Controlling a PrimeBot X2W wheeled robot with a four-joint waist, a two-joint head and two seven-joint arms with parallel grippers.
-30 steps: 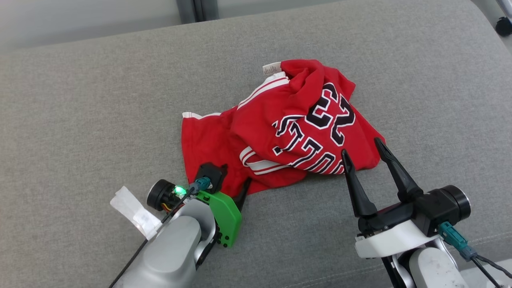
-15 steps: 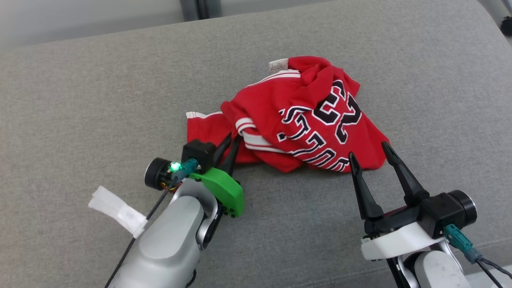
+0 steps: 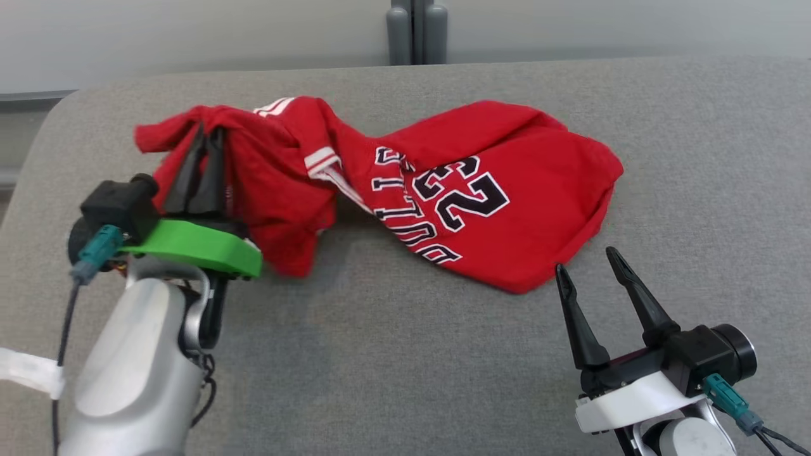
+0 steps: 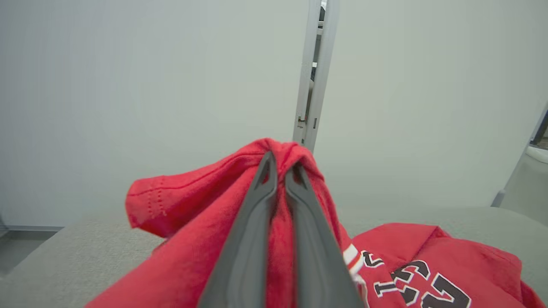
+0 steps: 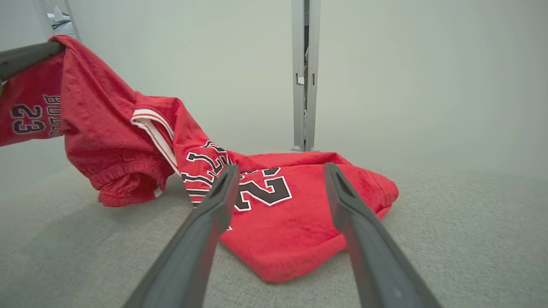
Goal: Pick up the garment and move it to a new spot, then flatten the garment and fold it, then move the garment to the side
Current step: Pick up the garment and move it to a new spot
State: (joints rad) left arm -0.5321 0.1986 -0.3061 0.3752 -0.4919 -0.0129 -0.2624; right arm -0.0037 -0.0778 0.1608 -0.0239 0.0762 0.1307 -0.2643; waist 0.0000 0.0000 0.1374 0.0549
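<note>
Behind the left hand, half-hidden garment fold.

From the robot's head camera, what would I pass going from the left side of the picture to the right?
left gripper, shut → red garment, one end pinched in that gripper → right gripper, open, just short of the garment's near corner

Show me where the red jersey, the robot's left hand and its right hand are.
red jersey (image 3: 545,171), head view, plain red fabric beside the number.
left hand (image 3: 210,134), head view, between its fingertips, pinching the jersey.
right hand (image 3: 587,261), head view, between its open fingertips.
</note>
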